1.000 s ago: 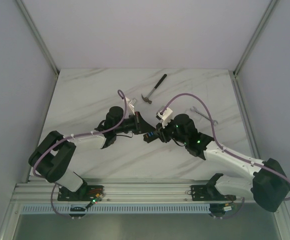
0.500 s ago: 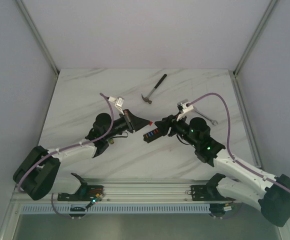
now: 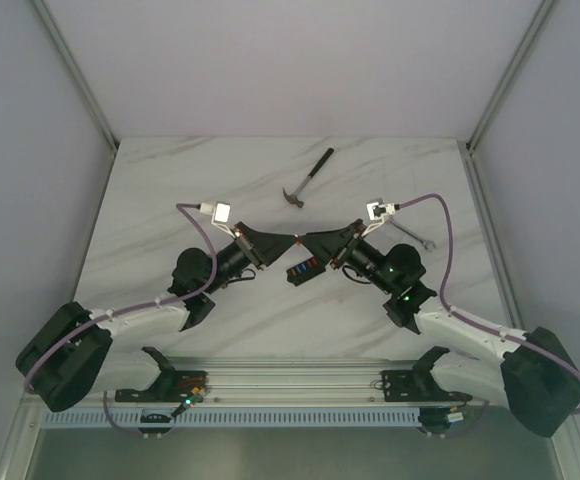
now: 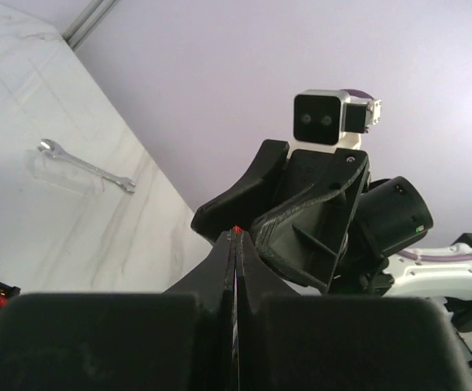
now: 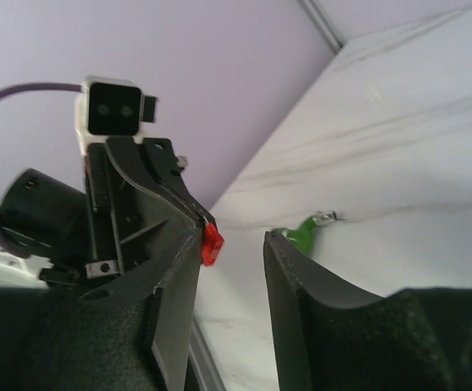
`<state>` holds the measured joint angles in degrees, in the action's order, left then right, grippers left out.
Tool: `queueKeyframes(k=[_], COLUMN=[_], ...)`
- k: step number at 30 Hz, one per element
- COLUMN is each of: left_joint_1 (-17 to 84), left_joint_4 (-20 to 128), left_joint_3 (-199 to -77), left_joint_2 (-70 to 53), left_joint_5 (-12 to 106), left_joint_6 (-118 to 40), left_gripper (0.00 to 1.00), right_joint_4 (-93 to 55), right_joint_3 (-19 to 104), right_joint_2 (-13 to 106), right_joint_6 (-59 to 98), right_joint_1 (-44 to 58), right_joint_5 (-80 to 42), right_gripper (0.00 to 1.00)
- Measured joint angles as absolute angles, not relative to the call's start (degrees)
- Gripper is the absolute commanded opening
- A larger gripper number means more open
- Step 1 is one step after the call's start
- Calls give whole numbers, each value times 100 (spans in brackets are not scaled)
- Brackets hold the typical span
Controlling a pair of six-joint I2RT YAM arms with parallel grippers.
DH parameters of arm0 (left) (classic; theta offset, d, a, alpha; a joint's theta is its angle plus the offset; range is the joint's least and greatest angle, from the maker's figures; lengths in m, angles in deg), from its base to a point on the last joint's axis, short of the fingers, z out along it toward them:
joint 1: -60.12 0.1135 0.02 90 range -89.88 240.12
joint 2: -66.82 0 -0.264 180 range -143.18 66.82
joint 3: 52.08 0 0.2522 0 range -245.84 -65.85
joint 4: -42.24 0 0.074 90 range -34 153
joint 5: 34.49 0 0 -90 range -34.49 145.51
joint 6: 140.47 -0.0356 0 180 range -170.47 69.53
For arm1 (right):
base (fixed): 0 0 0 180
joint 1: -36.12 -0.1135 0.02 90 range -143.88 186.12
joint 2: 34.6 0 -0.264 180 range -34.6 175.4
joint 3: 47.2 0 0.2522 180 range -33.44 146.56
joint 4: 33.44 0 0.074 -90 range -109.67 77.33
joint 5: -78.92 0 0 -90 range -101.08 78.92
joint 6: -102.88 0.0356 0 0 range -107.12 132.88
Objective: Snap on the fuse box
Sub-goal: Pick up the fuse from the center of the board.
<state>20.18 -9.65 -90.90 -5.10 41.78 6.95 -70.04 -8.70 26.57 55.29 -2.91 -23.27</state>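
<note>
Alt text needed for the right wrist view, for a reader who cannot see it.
The right gripper, open, faces the shut left gripper, which pinches a tiny red plastic fuse at its tip. Behind them lie a white marble table and a small green part.

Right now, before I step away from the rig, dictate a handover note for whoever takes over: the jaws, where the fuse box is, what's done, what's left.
Left gripper: jaws shut on a tiny red fuse.
Right gripper: jaws open and holding nothing, almost tip to tip with the left one.
Fuse box: lying on the table just near of the two tips, in neither gripper.
Done: nothing visibly snapped on.
Left: the snap itself; nothing grips the fuse box yet.
</note>
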Motion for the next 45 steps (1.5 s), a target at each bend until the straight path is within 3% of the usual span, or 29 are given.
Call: queueKeyframes(k=[19, 25, 29, 35, 45], left_joint_1=[1692, 1660, 1660, 1653, 1644], left_joint_4=[-2067, -2255, -2307, -2193, -674], left_joint_3=[-8822, -8784, -8784, -8784, -8784], left_joint_2=[-514, -569, -611, -648, -289], left_joint_5=[4755, 4849, 4853, 4899, 5349], left_joint_6=[1034, 1078, 1098, 1004, -537], left_gripper=[0, 0, 1, 33, 64], right_joint_4=[-8390, -8624, -8641, -8265, -5343], right_joint_3=[-945, -953, -956, -923, 120], right_joint_2=[2969, 3065, 3081, 2985, 2792], right_joint_6=[6311, 6434, 6451, 6233, 4897], right_joint_1=[-252, -210, -179, -120, 92], right_joint_5=[-2936, -3059, -3111, -3172, -3052], right_gripper=[19, 2, 0, 0, 0])
